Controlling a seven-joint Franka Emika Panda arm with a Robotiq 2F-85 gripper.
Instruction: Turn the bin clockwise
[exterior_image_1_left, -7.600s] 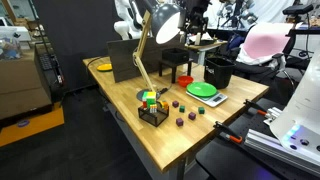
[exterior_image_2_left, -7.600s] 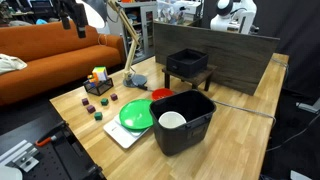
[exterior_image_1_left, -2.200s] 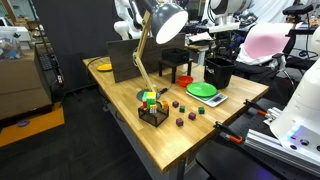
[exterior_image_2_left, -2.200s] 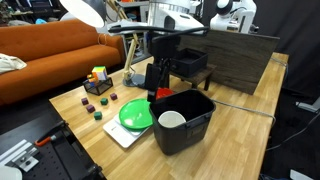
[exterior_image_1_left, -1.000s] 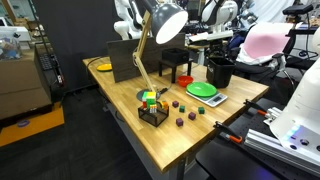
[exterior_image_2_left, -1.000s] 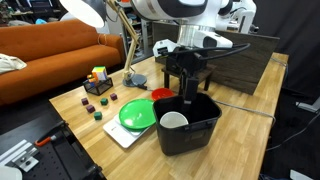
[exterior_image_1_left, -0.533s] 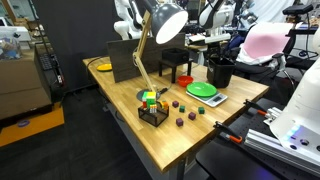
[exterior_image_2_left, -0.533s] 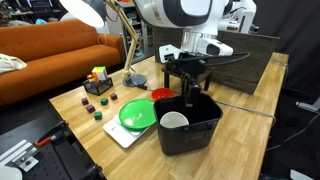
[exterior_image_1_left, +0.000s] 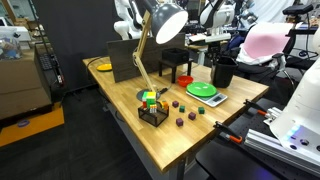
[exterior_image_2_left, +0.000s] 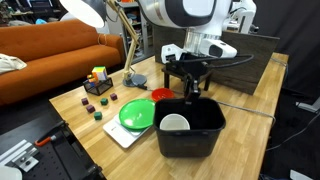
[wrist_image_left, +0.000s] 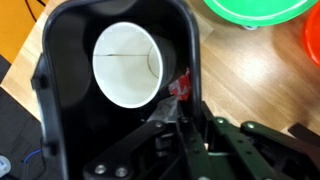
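Observation:
The black open-topped bin (exterior_image_2_left: 196, 138) stands on the wooden table beside the green plate (exterior_image_2_left: 135, 113); in an exterior view it shows as the bin (exterior_image_1_left: 224, 73) at the far side. My gripper (exterior_image_2_left: 191, 97) reaches down from above at the bin's back rim. In the wrist view the gripper (wrist_image_left: 192, 122) is shut on the bin's wall (wrist_image_left: 187, 45), one finger inside and one outside. A white cup (wrist_image_left: 127, 63) and a red scrap (wrist_image_left: 180, 87) lie inside the bin.
A small black legged stand (exterior_image_1_left: 176, 63) stands behind the bin. A desk lamp (exterior_image_1_left: 156, 25) leans over the table. A small tray with coloured blocks (exterior_image_1_left: 152, 108) and loose small blocks (exterior_image_2_left: 101, 105) lie towards the other end. A dark upright board (exterior_image_2_left: 245, 60) lines the back.
My gripper has dropped onto the bin's back rim and its jaws have closed on the wall. The bin has shifted slightly and sits more square to the camera.

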